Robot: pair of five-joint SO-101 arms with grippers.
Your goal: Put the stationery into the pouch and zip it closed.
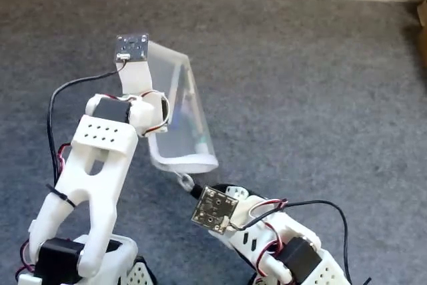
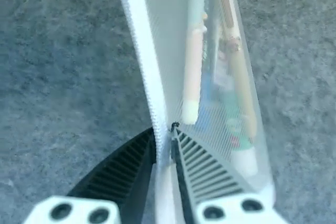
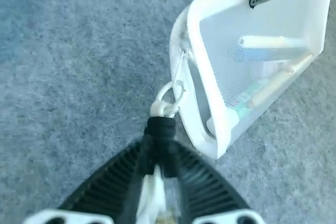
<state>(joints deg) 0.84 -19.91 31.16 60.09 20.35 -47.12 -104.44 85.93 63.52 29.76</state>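
Note:
A clear mesh pouch (image 1: 181, 108) with white zipper edging lies on the grey carpet, lifted along one side. Pens and pencils (image 2: 220, 72) show through its wall. My left gripper (image 2: 167, 135) is shut on the pouch's white zipper edge (image 2: 143, 61), near the end beside the left arm. My right gripper (image 3: 160, 135) is shut on the zipper pull (image 3: 169, 98), a metal ring and tab at the pouch's near end (image 1: 185, 179). The pouch mouth (image 3: 202, 93) gapes there, with the stationery (image 3: 262, 77) inside.
Grey carpet (image 1: 320, 85) spreads on all sides. A pale wall strip runs along the far edge. A brown object (image 1: 422, 28) shows at the far right edge. Black cables (image 1: 60, 108) trail from both arms.

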